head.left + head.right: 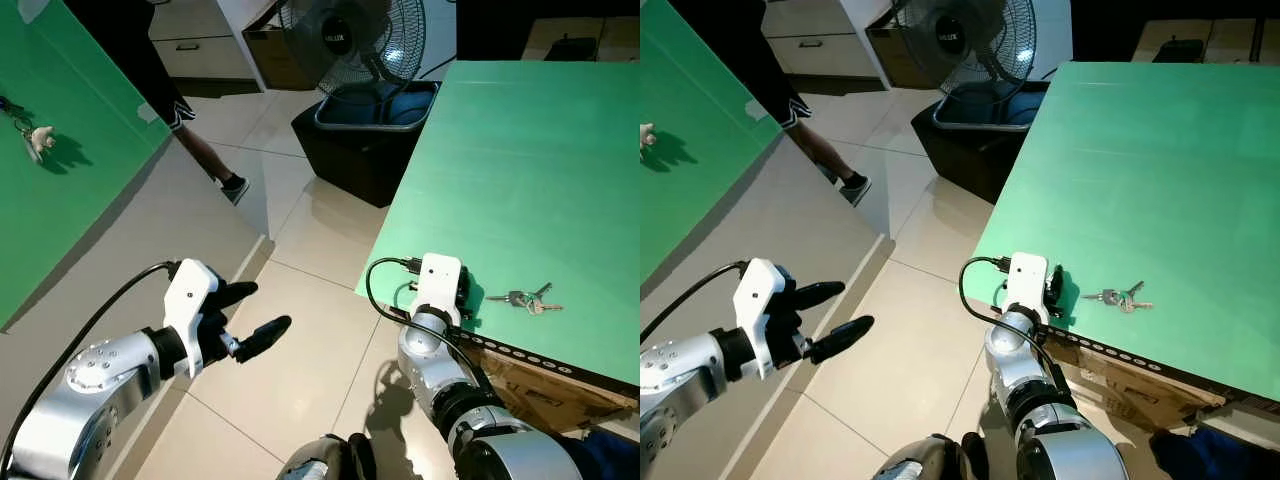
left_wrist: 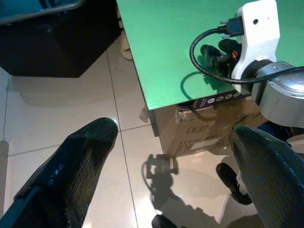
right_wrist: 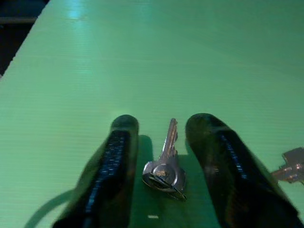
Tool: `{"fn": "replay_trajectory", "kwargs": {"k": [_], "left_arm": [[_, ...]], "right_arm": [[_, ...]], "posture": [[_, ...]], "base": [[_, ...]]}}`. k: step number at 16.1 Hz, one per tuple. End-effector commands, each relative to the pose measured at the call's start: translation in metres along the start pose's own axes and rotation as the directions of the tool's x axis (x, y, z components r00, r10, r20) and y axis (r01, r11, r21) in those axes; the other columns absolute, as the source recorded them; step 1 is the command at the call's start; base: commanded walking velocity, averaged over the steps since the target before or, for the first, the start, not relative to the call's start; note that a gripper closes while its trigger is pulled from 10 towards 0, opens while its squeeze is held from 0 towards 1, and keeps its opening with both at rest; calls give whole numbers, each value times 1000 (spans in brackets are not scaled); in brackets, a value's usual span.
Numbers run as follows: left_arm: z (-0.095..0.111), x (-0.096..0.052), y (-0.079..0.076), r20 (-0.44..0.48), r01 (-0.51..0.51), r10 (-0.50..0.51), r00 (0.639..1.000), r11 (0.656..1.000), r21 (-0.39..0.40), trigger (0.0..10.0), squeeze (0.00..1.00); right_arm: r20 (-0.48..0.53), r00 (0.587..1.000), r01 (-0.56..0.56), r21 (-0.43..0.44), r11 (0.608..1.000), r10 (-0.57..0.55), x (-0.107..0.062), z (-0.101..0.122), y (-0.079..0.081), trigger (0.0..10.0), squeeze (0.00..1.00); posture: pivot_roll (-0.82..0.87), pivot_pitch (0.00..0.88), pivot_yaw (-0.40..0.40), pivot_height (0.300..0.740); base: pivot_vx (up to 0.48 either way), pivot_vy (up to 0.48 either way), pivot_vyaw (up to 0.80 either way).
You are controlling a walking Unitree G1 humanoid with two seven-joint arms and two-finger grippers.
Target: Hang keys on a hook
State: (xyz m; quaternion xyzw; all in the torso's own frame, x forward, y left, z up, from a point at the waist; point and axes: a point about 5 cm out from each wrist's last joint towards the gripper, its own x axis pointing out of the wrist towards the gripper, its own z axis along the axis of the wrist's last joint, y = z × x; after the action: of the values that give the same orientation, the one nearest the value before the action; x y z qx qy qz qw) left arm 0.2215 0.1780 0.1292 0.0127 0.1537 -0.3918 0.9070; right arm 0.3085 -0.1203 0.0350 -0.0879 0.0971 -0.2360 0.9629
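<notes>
A small bunch of silver keys (image 1: 525, 300) lies on the green table (image 1: 540, 170) near its front edge. My right gripper (image 1: 466, 293) rests low over the table just left of the bunch. In the right wrist view its fingers (image 3: 114, 161) stand open, and one silver key (image 3: 164, 166) lies flat in the gap between them; another key (image 3: 290, 166) lies off to the side. My left gripper (image 1: 262, 310) hangs open over the tiled floor with nothing in it. On the green wall panel (image 1: 60, 200) at far left a small white charm (image 1: 38, 140) hangs from a dark hook.
A black bin (image 1: 365, 140) with a standing fan (image 1: 350, 40) sits on the floor beyond the table's left edge. A person's leg (image 1: 205, 155) stands beside the wall panel. Cardboard boxes (image 1: 545, 390) sit under the table. Tiled floor (image 1: 300, 300) lies between the wall and the table.
</notes>
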Motion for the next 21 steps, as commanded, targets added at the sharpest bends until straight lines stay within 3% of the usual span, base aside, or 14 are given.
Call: {"fn": "replay_trajectory", "kwargs": {"k": [1, 2, 3, 5, 12, 17, 18, 19, 21], "left_arm": [[1, -8, 5, -14, -25, 25, 1000, 1000, -1, 10000, 0], [1, -10, 6, -19, -28, 28, 999, 1000, -5, 10000, 0], [1, -12, 6, -22, -30, 30, 999, 1000, -6, 10000, 0], [2, -15, 6, -29, -33, 33, 999, 999, -3, 10000, 0], [2, -22, 3, -46, -28, 27, 999, 1000, -6, 10000, 0], [3, -21, 4, -50, -29, 28, 998, 1000, -7, 10000, 0], [3, -21, 4, -52, -28, 27, 998, 1000, -6, 10000, 0], [3, -21, 4, -52, -28, 27, 998, 1000, -5, 10000, 0], [2, -22, 4, -55, -26, 26, 998, 1000, -6, 10000, 0]], "right_arm": [[-38, 999, -32, 4, 999, 32, -8, -5, 9, 10000, 1000], [-68, 997, -41, 11, 999, 42, -9, -7, 12, 10000, 1000], [-79, 995, -55, 24, 998, 57, -11, -7, 14, 10000, 0], [-92, 994, -60, 61, 996, 65, -13, -7, 17, 10000, 0], [-140, 987, -66, 53, 996, 73, -16, -15, 17, 10000, 0], [-138, 990, -28, -17, 999, 25, -17, -19, 13, 10000, 0], [-145, 989, -25, -12, 1000, 23, -18, -21, 13, 7333, 0], [-145, 989, -27, -7, 1000, 26, -18, -21, 13, 0, 0], [-136, 990, -39, 12, 999, 40, -21, -20, 16, 0, 0]], "posture": [[84, 185, 369, 727], [87, 188, 372, 727], [91, 189, 375, 727], [101, 192, 380, 727], [111, 208, 387, 727], [106, 211, 393, 727], [105, 211, 395, 727], [106, 213, 396, 727], [107, 215, 399, 727]], "base": [[0, 0, 0], [0, 0, 0], [0, 0, 0], [0, 0, 0], [0, 0, 0], [0, 0, 0], [0, 0, 0], [0, 0, 0], [0, 0, 0]]}}
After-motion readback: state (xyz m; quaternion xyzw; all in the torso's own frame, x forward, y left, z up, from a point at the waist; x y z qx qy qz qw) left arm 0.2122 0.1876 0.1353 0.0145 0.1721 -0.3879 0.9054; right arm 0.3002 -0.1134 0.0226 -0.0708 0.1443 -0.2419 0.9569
